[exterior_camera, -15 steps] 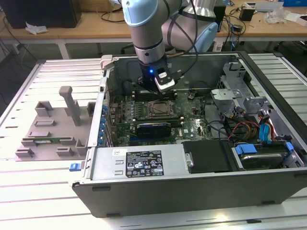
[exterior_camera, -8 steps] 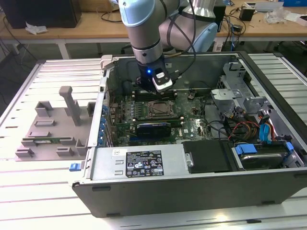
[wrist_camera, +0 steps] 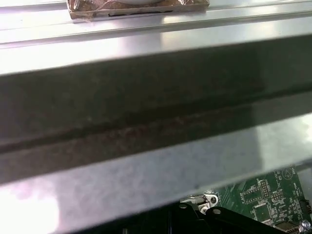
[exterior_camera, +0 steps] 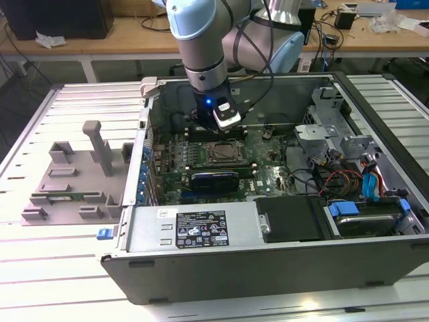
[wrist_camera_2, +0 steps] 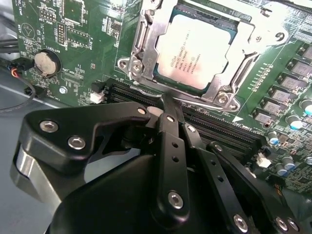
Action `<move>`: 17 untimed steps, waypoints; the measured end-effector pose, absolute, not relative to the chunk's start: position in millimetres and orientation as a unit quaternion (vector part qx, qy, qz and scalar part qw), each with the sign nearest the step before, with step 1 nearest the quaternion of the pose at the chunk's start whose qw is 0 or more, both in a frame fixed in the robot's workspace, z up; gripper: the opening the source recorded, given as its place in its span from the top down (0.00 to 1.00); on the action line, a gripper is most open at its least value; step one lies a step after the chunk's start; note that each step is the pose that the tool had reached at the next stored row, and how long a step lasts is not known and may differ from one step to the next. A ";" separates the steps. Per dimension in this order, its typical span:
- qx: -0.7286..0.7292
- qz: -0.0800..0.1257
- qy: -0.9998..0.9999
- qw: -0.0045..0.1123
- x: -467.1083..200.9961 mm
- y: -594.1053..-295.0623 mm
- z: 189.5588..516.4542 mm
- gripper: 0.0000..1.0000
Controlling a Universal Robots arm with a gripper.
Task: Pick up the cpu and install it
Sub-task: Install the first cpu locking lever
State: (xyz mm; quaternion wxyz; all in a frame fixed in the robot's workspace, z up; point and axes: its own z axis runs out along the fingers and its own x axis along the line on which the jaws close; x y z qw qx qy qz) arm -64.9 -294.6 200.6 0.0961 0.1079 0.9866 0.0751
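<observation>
- The small flat square cpu with its silvery-grey metal top (wrist_camera_2: 195,51) lies seated in the metal-framed socket (wrist_camera_2: 146,34) on the green motherboard (wrist_camera_2: 68,29), as the second wrist view shows; in the exterior view the same chip (exterior_camera: 223,153) sits near the middle of the board inside the open grey computer case (exterior_camera: 268,261).
- It sits flat and square within the frame, so by the look of it the placing is already done.
- The black gripper (wrist_camera_2: 168,105) hangs just above the socket's edge, over the black memory slots (wrist_camera_2: 214,134). Its fingers (wrist_camera_2: 170,122) are pressed together with nothing between them: clenched and empty.
- A thin metal lever (wrist_camera_2: 195,102) runs along the socket's edge right under the fingertips; I judge the closed fingers are held there to work on that lever or the frame, though whether they touch it I cannot tell.
- In the exterior view the pale blue and grey robot arm (exterior_camera: 201,40) reaches straight down into the case, its wrist close to the case's far wall.
- The grey plastic tray (exterior_camera: 74,181) rests on the slatted table (exterior_camera: 40,282), at the exterior view's left, well apart from the gripper.
</observation>
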 end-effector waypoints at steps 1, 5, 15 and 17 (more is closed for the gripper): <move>0.108 0.075 0.987 0.096 -64.0 -294.6 200.1 0.89; 0.110 0.075 0.986 0.096 -58.3 -294.7 198.6 0.89; 0.114 0.075 0.986 0.097 -55.9 -296.1 197.7 0.89; 0.114 0.075 0.986 0.097 -55.8 -297.2 197.7 0.89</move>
